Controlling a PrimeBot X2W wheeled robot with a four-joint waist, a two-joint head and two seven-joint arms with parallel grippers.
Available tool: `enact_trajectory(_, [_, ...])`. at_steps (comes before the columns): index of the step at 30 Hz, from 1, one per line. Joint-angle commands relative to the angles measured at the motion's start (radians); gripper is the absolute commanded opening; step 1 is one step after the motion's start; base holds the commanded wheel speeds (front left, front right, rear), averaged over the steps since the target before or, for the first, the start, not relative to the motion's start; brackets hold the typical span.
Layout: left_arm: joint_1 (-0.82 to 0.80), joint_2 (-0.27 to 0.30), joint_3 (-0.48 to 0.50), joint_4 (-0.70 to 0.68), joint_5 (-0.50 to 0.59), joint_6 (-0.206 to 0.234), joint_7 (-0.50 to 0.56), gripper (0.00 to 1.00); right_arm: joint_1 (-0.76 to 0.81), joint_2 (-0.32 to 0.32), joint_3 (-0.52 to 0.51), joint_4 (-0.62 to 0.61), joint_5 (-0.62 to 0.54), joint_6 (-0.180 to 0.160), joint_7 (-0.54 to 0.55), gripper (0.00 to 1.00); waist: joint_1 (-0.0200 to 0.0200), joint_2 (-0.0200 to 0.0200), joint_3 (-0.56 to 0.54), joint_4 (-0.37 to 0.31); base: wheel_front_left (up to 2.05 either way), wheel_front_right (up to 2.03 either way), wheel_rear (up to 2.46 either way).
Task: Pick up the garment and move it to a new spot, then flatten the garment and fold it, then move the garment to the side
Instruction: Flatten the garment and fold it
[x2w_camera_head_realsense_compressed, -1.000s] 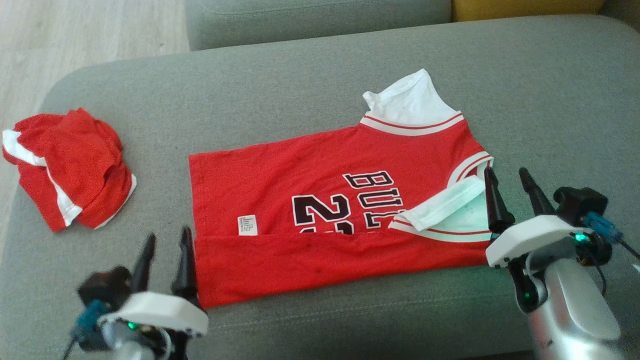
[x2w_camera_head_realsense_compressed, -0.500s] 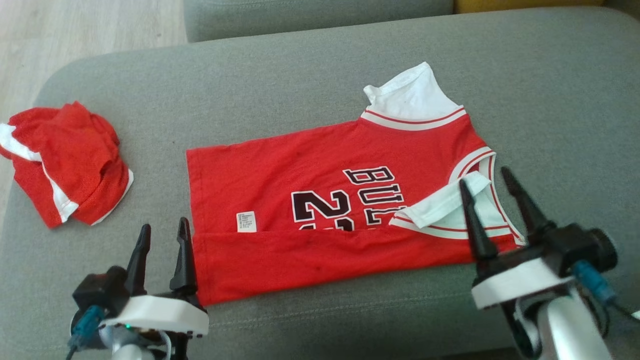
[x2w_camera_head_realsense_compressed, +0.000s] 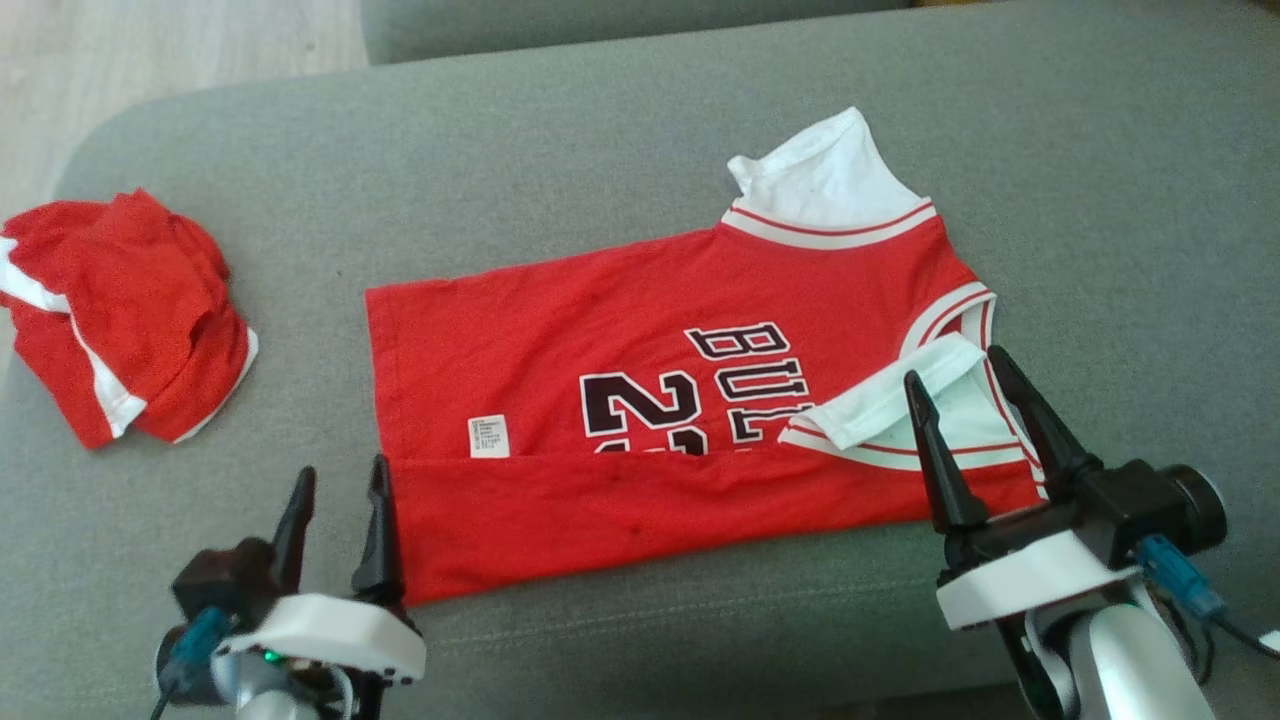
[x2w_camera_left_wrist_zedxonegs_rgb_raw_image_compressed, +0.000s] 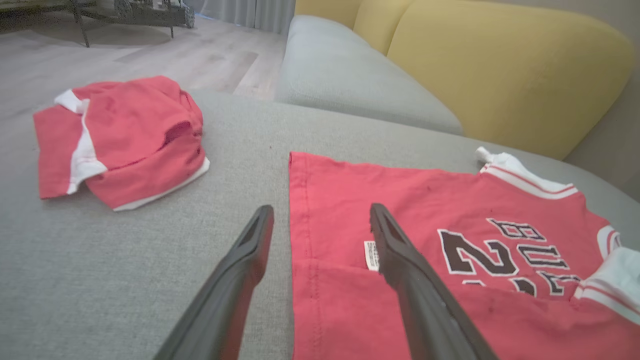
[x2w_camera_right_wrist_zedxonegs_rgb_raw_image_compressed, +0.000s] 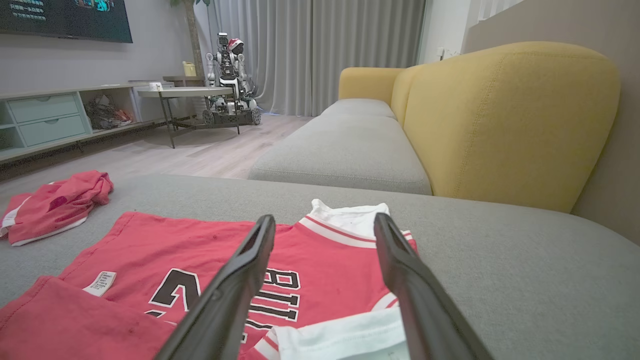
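The garment (x2w_camera_head_realsense_compressed: 640, 370) is a red jersey with white sleeves and black lettering, spread on the grey sofa seat (x2w_camera_head_realsense_compressed: 600, 130), its near long edge folded up over the print. It also lies in the left wrist view (x2w_camera_left_wrist_zedxonegs_rgb_raw_image_compressed: 425, 235) and the right wrist view (x2w_camera_right_wrist_zedxonegs_rgb_raw_image_compressed: 200, 265). My left gripper (x2w_camera_head_realsense_compressed: 338, 482) stands open just off the jersey's near left corner, above the seat, nothing between its fingers. My right gripper (x2w_camera_head_realsense_compressed: 958, 362) is open above the near white sleeve at the jersey's right end, empty.
A crumpled pair of red shorts (x2w_camera_head_realsense_compressed: 115, 310) with white stripes lies at the seat's left end. The yellow sofa back (x2w_camera_right_wrist_zedxonegs_rgb_raw_image_compressed: 510, 120) rises beyond the jersey. Wooden floor (x2w_camera_head_realsense_compressed: 150, 50) lies past the left edge.
My right gripper has swung left and nearer, from beside the jersey's right end to over its near white sleeve. The left gripper has barely moved. The camera has tilted slightly.
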Motion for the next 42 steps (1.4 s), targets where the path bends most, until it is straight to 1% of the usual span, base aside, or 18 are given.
enact_trajectory(1, [-0.074, -0.001, 0.024, 0.002, 0.015, -0.008, -0.012, 1.0, -0.04, -0.001, 0.027, -0.042, -0.003, 0.0, -0.009, 1.0, 0.0, 0.0, 0.015, -0.01, 0.0, 0.0, 0.0])
enact_trajectory(4, [-0.125, 0.005, 0.027, 0.048, 0.028, -0.003, -0.012, 1.0, -0.051, -0.001, 0.033, -0.049, -0.003, 0.0, -0.008, 1.0, 0.0, 0.0, 0.046, -0.026, 0.0, 0.0, 0.0])
enact_trajectory(9, [-0.252, 0.051, 0.033, 0.162, 0.05, 0.007, 0.028, 1.0, -0.078, -0.001, 0.047, -0.081, -0.005, 0.0, -0.001, 1.0, 0.0, 0.0, 0.121, -0.055, 0.0, 0.0, 0.0])
enact_trajectory(10, [-0.252, 0.051, 0.033, 0.162, 0.05, 0.007, 0.028, 1.0, -0.078, -0.001, 0.047, -0.081, -0.005, 0.0, -0.001, 1.0, 0.0, 0.0, 0.121, -0.055, 0.0, 0.0, 0.0])
enact_trajectory(15, [-0.401, 0.108, 0.04, 0.255, 0.073, 0.014, 0.07, 1.0, -0.105, -0.001, 0.058, -0.119, -0.004, 0.0, 0.006, 1.0, 0.0, 0.0, 0.197, -0.084, 0.0, 0.0, 0.0])
enact_trajectory(20, [-0.526, 0.165, 0.041, 0.36, 0.089, 0.008, 0.108, 1.0, -0.121, -0.001, 0.064, -0.138, 0.008, 0.0, 0.005, 1.0, 0.0, 0.0, 0.253, -0.11, 0.0, 0.0, 0.0])
enact_trajectory(28, [-0.645, 0.225, 0.04, 0.494, 0.092, -0.005, 0.16, 1.0, -0.139, -0.001, 0.065, -0.138, 0.027, 0.0, -0.002, 1.0, 0.0, 0.0, 0.294, -0.138, 0.0, 0.0, 0.0])
enact_trajectory(31, [-0.67, 0.238, 0.039, 0.527, 0.091, -0.008, 0.163, 1.0, -0.142, -0.001, 0.064, -0.134, 0.033, 0.0, -0.005, 1.0, 0.0, 0.0, 0.301, -0.143, 0.0, 0.0, 0.0])
enact_trajectory(34, [-0.683, 0.243, 0.025, 0.559, 0.093, -0.02, 0.185, 1.0, -0.144, -0.001, 0.061, -0.131, 0.035, 0.0, -0.006, 1.0, 0.0, 0.0, 0.306, -0.144, 0.0, 0.0, 0.0])
enact_trajectory(35, [-0.687, 0.243, 0.021, 0.568, 0.091, -0.028, 0.193, 0.76, -0.145, -0.001, 0.059, -0.131, 0.036, 0.0, -0.007, 1.0, 0.0, 0.0, 0.308, -0.143, 0.0, 0.0, 0.0])
enact_trajectory(36, [-0.69, 0.242, 0.016, 0.576, 0.089, -0.037, 0.202, 0.11, -0.147, -0.001, 0.056, -0.131, 0.036, 0.0, -0.007, 1.0, 0.0, 0.0, 0.31, -0.142, 0.0, 0.0, 0.0])
enact_trajectory(37, [-0.692, 0.24, 0.01, 0.583, 0.087, -0.045, 0.211, 0.0, -0.15, -0.001, 0.051, -0.13, 0.036, 0.0, -0.007, 1.0, 0.0, 0.0, 0.311, -0.139, 0.0, 0.0, 0.0])
enact_trajectory(39, [-0.693, 0.235, 0.003, 0.592, 0.083, -0.055, 0.22, 0.0, -0.159, -0.001, 0.04, -0.128, 0.033, 0.0, -0.008, 1.0, 0.0, 0.0, 0.312, -0.133, 0.0, 0.0, 0.0])
enact_trajectory(42, [-0.692, 0.221, -0.005, 0.589, 0.076, -0.062, 0.204, 0.0, -0.174, -0.001, 0.023, -0.126, 0.018, 0.0, -0.008, 1.0, 0.0, 0.0, 0.305, -0.119, 0.0, 0.0, 0.0])
